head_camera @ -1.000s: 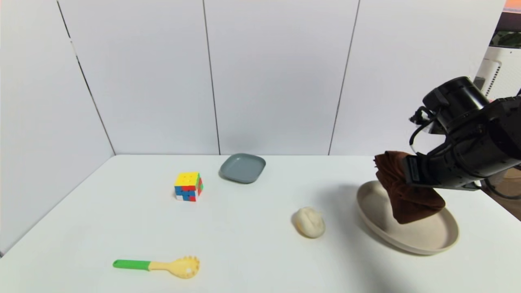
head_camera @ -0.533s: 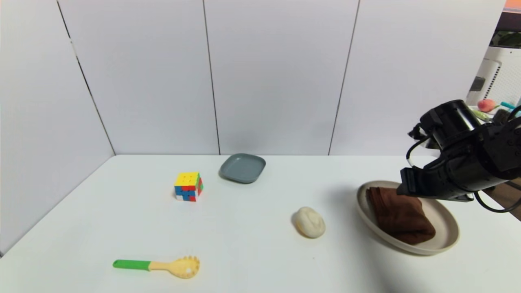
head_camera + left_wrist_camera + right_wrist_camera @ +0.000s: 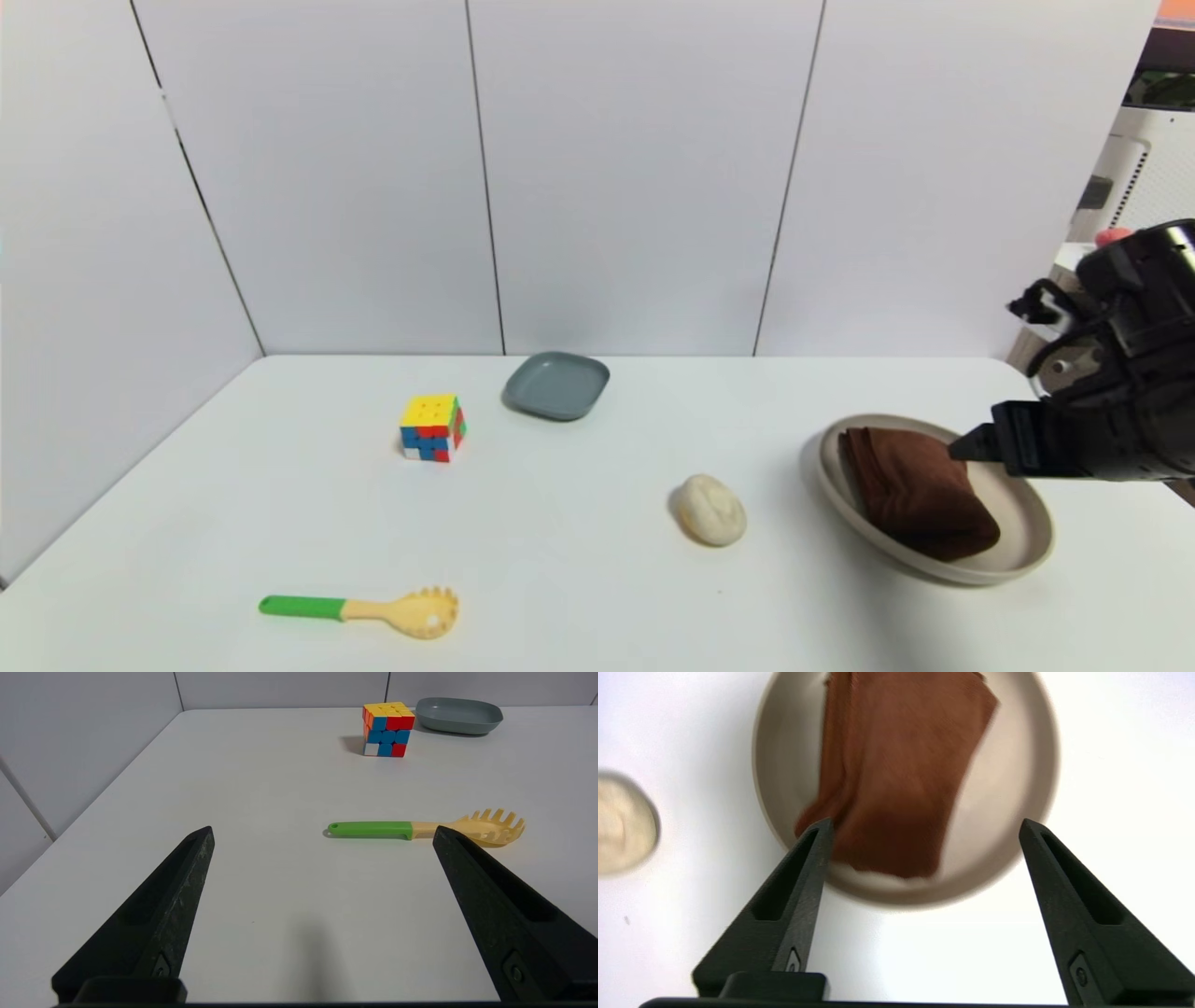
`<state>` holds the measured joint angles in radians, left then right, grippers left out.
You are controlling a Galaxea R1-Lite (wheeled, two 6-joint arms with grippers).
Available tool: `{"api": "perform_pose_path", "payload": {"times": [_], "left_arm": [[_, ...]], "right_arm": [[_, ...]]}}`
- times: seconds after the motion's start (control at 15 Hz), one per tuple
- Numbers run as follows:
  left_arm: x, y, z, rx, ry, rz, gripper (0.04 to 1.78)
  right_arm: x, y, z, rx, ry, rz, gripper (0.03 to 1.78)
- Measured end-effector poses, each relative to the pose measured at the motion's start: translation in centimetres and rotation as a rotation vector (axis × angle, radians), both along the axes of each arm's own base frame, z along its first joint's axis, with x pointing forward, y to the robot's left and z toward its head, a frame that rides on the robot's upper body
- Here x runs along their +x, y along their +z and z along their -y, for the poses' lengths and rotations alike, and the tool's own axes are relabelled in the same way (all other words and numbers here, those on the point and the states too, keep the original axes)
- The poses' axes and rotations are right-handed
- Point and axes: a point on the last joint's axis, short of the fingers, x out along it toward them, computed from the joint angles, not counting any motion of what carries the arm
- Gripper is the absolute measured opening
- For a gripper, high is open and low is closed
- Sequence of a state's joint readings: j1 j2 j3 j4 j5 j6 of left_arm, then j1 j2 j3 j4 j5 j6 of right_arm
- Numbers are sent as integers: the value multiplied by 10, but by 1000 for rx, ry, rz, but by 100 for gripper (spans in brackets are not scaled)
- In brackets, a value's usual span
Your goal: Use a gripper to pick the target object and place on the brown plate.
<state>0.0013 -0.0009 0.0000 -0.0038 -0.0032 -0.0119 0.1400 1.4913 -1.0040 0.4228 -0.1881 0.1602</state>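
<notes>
A second ago the towel (image 3: 918, 493) hung from the right gripper (image 3: 924, 826) above the plate (image 3: 1027, 551); now it lies flat inside the plate, and the gripper has let go and drawn back toward the table's right edge, its fingers spread wide with nothing between them.

The table (image 3: 560, 560) carries everything else well apart from the plate: a small grey dish (image 3: 556, 385) at the back, a colour cube (image 3: 432, 427) beside it, a cream bun-shaped lump (image 3: 710, 509) near the plate's left side, and a green-handled pasta spoon (image 3: 364, 610) at the front. None touch the plate.

The towel sits slanted across the plate, its far corner close to the back rim and its near end resting on the plate floor, no part seen draped over the edge. The placing looks done, so the step in hand is judged to be the retreat. It would go best as a clean lift up and away, fingers held apart so no tip snags the terry and drags it off. In the right wrist view one fingertip (image 3: 822, 828) lines up with the towel's edge, so rising before swinging sideways seems the safer order.

The left gripper (image 3: 322, 830) is held well above the front-left of the table, its fingers apart and empty, the pasta spoon lying beyond them.
</notes>
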Motion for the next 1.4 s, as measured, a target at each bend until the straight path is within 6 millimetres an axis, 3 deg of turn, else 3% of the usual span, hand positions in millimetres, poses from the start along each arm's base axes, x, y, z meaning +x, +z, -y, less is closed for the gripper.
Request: {"api": "perform_pose_path", "payload": {"times": [0.2, 0.4, 0.6, 0.73, 1.0, 1.13, 1.4], "left_arm": [[0, 0, 0, 0, 0, 0, 169], [0, 0, 0, 0, 0, 0, 169], [0, 0, 0, 0, 0, 0, 169], [0, 0, 0, 0, 0, 0, 169], [0, 0, 0, 0, 0, 0, 169], [0, 0, 0, 0, 0, 0, 169], [0, 0, 0, 0, 0, 0, 169]], "right_arm": [[-55, 15, 8, -4, 31, 103, 150], [-130, 14, 19, -11, 53, 243, 157], [-202, -11, 29, -22, 57, 420, 161], [-231, -41, 30, -33, 65, 530, 163], [-244, -102, 29, -102, 123, 769, 166], [-247, -115, 27, -120, 200, 876, 167], [-249, -128, 27, -87, 208, 877, 169]]}}
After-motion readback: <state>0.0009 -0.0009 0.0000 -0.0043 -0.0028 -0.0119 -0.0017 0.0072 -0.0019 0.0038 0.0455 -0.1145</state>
